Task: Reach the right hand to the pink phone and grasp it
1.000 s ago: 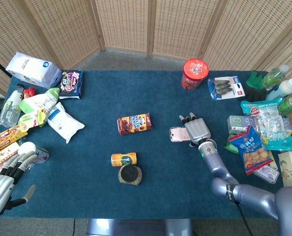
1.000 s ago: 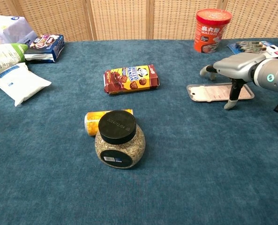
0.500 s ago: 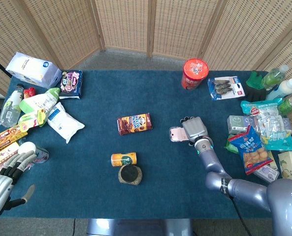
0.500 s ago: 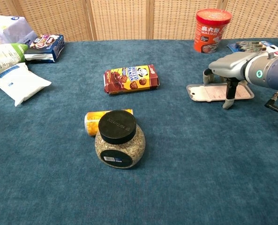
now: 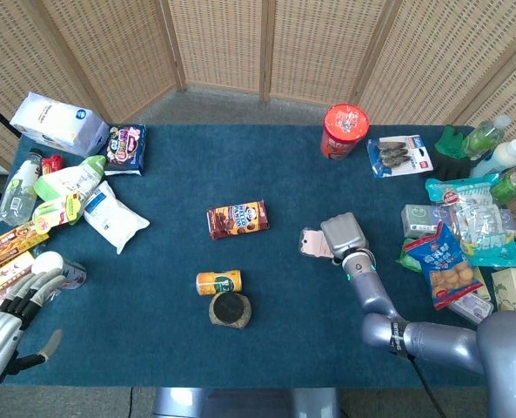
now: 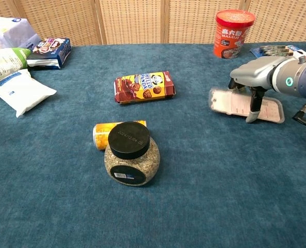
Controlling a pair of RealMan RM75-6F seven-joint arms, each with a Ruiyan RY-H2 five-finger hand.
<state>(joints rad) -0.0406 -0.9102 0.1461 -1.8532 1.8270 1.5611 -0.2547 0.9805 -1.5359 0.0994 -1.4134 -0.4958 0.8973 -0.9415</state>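
The pink phone [image 5: 311, 243] [image 6: 229, 103] lies right of the table's middle, its far edge raised a little off the blue cloth. My right hand [image 5: 343, 235] [image 6: 260, 73] covers the phone's right half. The fingers curl over its far edge and the thumb [image 6: 253, 109] presses against its near edge, so the hand grips it. My left hand [image 5: 3, 335] rests at the table's near left corner with its fingers spread and nothing in it.
A Hello Panda box [image 5: 237, 219] [image 6: 144, 87] lies left of the phone. A yellow can [image 6: 102, 133] and a black-lidded jar [image 6: 131, 157] sit nearer the front. A red cup [image 5: 345, 129] stands behind, and snack bags [image 5: 442, 263] crowd the right edge.
The right hand's fingers have closed down over the phone. The phone has tipped up and slid slightly towards me within the grip. The left hand has stayed put.
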